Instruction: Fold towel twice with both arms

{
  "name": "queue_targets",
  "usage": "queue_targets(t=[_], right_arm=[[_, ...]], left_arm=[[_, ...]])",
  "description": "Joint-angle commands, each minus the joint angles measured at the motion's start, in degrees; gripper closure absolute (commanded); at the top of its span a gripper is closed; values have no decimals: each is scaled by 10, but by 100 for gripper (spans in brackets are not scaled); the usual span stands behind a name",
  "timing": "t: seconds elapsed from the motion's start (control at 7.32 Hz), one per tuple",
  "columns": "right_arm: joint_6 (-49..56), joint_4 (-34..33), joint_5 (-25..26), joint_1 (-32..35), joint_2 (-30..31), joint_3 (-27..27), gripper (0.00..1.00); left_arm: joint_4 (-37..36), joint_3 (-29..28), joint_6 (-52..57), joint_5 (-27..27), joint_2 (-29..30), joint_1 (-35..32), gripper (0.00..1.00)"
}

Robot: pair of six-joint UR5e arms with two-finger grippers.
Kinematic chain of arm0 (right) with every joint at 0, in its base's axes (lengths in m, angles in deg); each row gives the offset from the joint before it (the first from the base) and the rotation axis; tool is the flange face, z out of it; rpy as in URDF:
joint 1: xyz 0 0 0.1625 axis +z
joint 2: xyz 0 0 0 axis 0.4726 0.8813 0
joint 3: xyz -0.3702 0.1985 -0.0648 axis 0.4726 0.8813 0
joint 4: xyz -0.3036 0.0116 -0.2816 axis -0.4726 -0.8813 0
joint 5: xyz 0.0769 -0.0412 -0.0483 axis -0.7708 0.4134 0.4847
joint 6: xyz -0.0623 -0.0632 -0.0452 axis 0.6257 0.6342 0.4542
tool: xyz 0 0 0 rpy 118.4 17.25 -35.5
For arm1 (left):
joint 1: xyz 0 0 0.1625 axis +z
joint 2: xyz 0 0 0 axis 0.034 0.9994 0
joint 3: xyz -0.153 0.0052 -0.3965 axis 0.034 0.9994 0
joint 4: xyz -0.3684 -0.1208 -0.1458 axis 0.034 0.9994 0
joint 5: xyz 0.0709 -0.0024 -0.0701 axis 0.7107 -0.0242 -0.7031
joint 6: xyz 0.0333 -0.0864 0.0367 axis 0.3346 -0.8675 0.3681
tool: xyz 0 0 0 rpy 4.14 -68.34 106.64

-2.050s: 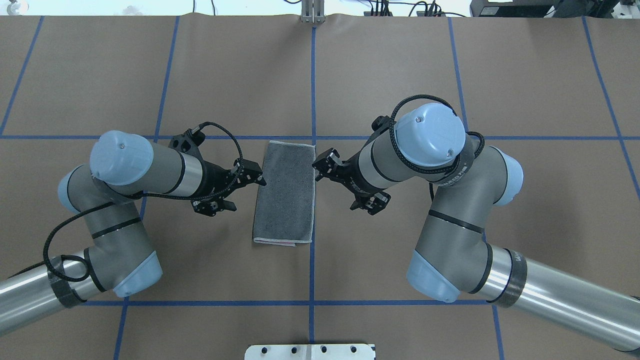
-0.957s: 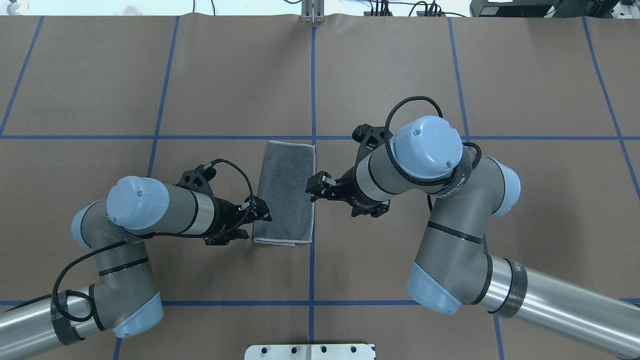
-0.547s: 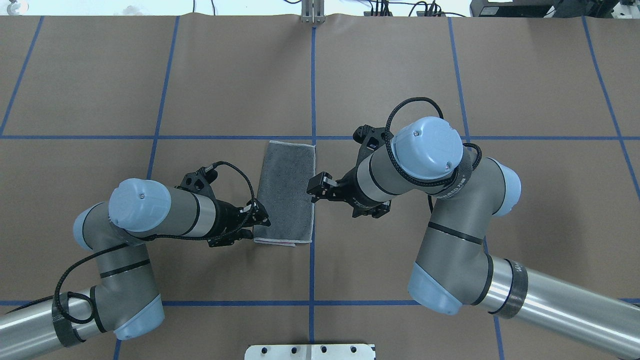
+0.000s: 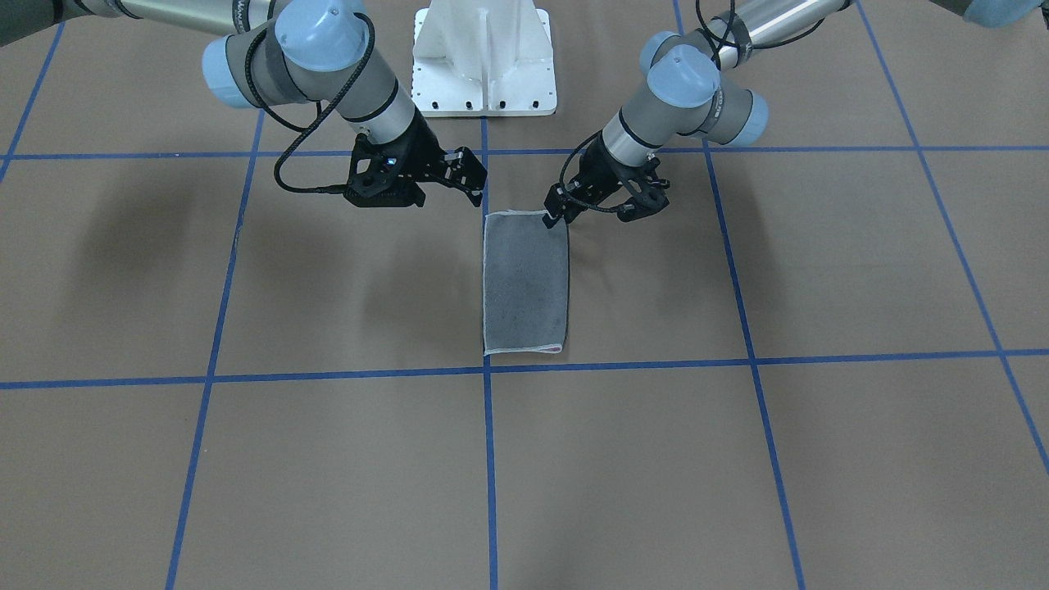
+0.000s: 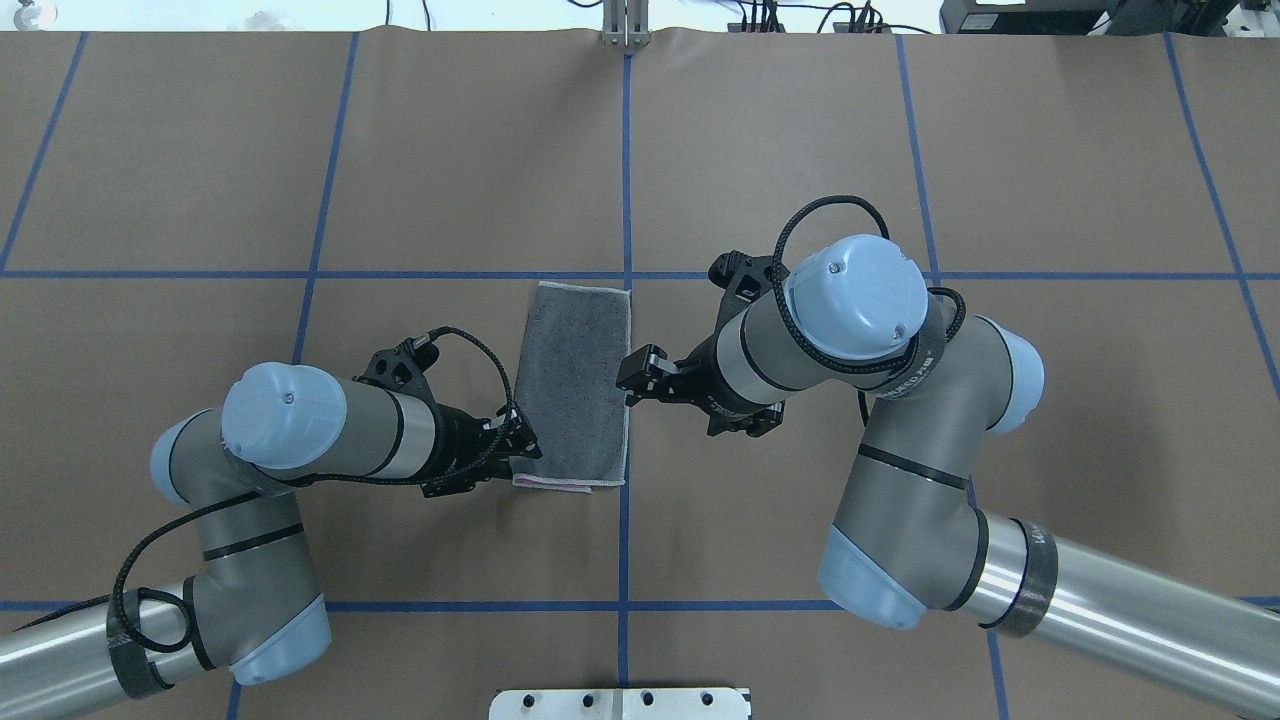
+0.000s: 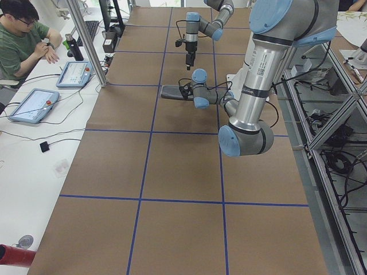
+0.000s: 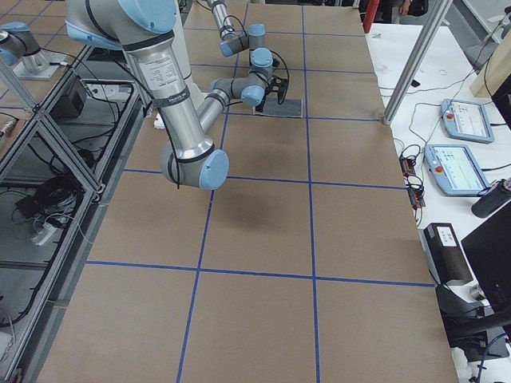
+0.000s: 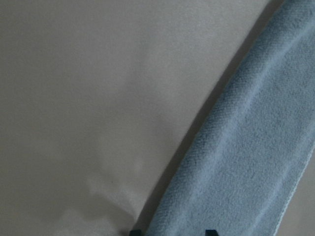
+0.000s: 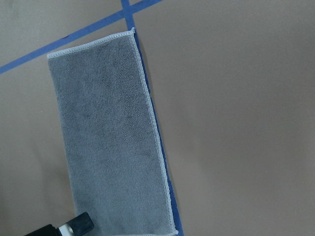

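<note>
The towel point(image 5: 575, 370) lies flat on the table as a narrow rectangle, dark grey face up, with a pink sliver along its near edge. It also shows in the front view point(image 4: 524, 279) and the right wrist view point(image 9: 113, 142). My left gripper point(image 5: 522, 447) is low at the towel's near-left corner, also seen in the front view point(image 4: 556, 211). In the left wrist view the towel point(image 8: 256, 162) runs between the two fingertips point(image 8: 134, 232), which stand apart. My right gripper point(image 5: 632, 378) is open beside the towel's right edge, about midway along it, and holds nothing.
The white pedestal base point(image 4: 483, 57) stands at the robot's side of the table. Blue tape lines point(image 5: 625, 180) cross the brown table cover. An operator point(image 6: 23, 34) sits at a side desk with tablets point(image 6: 74, 73). A metal post point(image 5: 625, 25) stands at the far edge.
My left gripper has slid along the towel's left edge toward the robot, down to the near-left corner. That corner has shifted slightly. The right gripper moved a little nearer, then held still.
</note>
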Motion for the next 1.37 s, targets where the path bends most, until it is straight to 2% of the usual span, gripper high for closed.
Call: queue_targets(t=[0.0, 0.14, 0.27, 0.82, 1.09, 1.23], right_arm=[[0, 0, 1, -1, 1, 1, 0], [-1, 0, 2, -3, 2, 1, 0], [-1, 0, 2, -4, 1, 1, 0], [-5, 1, 16, -35, -3, 4, 0], [-6, 3, 71, -64, -12, 18, 1], [-40, 82, 73, -67, -11, 50, 1]], left_arm=[[0, 2, 0, 2, 0, 0, 73], [0, 3, 0, 2, -3, 0, 94], [0, 4, 2, -1, -6, 0, 100], [0, 8, 3, -6, -5, -1, 100], [0, 9, 3, -6, -6, -1, 100], [0, 9, 3, -6, -6, -1, 100]])
